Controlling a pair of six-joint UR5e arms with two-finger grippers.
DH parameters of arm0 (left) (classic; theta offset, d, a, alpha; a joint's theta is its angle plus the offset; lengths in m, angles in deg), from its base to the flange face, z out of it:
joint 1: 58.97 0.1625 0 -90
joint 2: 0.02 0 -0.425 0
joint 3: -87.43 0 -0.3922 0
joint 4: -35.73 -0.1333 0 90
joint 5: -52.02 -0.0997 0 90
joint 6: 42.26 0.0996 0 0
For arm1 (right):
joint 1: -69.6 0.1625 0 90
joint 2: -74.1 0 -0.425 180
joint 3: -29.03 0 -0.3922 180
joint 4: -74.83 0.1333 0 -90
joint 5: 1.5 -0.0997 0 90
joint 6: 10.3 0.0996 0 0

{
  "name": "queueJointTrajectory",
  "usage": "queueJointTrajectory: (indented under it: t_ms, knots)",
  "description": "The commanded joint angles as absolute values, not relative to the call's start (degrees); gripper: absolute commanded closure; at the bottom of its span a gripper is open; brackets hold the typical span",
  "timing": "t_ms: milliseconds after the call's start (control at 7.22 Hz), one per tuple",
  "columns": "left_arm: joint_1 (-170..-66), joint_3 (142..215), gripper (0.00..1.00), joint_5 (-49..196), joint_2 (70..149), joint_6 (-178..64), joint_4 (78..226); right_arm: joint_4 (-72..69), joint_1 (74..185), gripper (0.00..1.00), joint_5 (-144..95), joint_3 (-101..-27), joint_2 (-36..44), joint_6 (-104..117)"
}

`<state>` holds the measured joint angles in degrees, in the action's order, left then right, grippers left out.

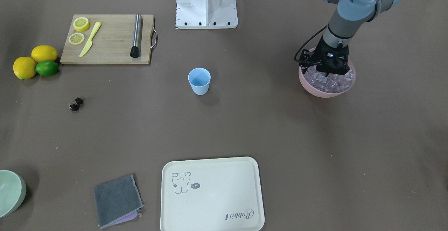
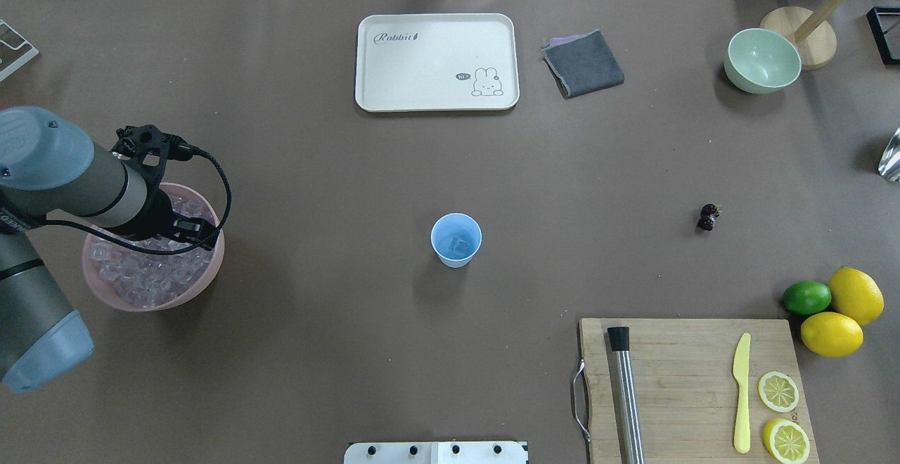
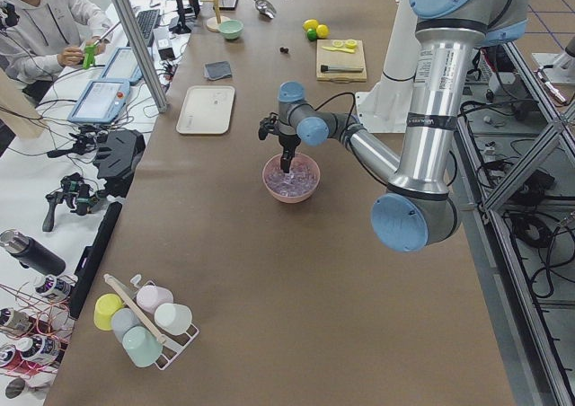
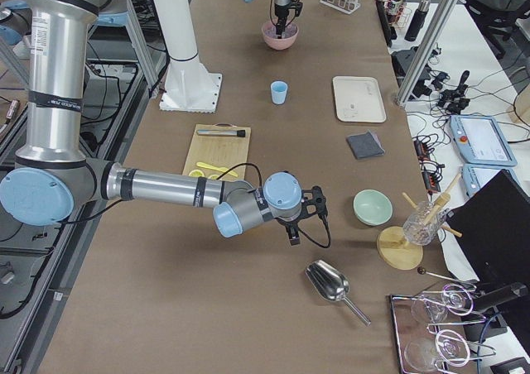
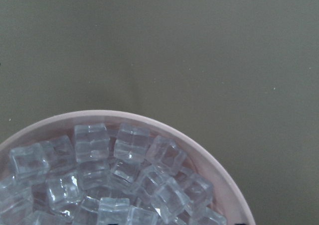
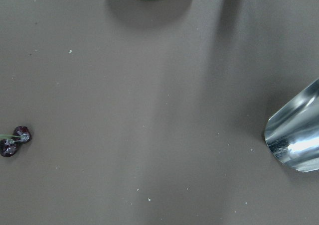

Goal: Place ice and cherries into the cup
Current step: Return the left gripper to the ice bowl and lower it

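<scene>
The light blue cup (image 2: 456, 239) stands upright mid-table with one clear cube of ice showing inside it. More ice (image 5: 124, 175) fills a pink bowl (image 1: 315, 89) on the robot's left. My left gripper (image 1: 327, 72) points down into that ice; it is mostly open. The cherries (image 1: 76, 104) lie as a dark pair on the bare table on the robot's right, also in the right wrist view (image 6: 15, 140). My right gripper (image 4: 296, 235) hovers above the table beyond them; it is wide open.
A wooden cutting board (image 2: 689, 387) carries lemon slices, a yellow knife and a metal muddler. Two lemons and a lime (image 2: 807, 297) sit beside it. A cream tray (image 2: 436, 95), a grey cloth (image 2: 583, 63), a pale green bowl (image 2: 762, 60) and a metal scoop (image 6: 296, 140) lie along the far side.
</scene>
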<state>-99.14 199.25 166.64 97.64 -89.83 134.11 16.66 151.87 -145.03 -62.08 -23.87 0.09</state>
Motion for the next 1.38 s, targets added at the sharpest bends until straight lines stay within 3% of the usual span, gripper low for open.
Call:
queueJointTrajectory:
  t_ms: [0, 138, 415, 969, 1108, 1246]
  knots:
    - [-99.22, 199.75, 0.18, 167.07, 93.96, -89.9, 136.08, 16.91, 151.87, 0.0, -145.11, -62.11, -23.9, 0.16]
    - [-99.22, 199.67, 0.2, 167.07, 93.33, -90.33, 137.05, 16.92, 151.78, 0.0, -145.11, -62.11, -24.07, 0.07]
    - [-99.13, 199.67, 0.42, 167.07, 93.41, -90.6, 137.06, 17.96, 151.78, 0.0, -145.63, -62.11, -24.95, -0.02]
    - [-98.96, 198.88, 0.43, 166.98, 93.94, -90.69, 138.11, 21.49, 151.78, 0.0, -146.6, -62.2, -27.59, 0.07]
    - [-98.96, 198.88, 0.5, 167.07, 93.94, -90.78, 138.2, 21.49, 151.78, 0.0, -146.6, -62.72, -28.03, 0.07]
    - [-98.96, 198.79, 0.79, 167.16, 93.94, -90.78, 138.21, 21.49, 151.78, 0.0, -146.52, -63.07, -28.38, 0.07]
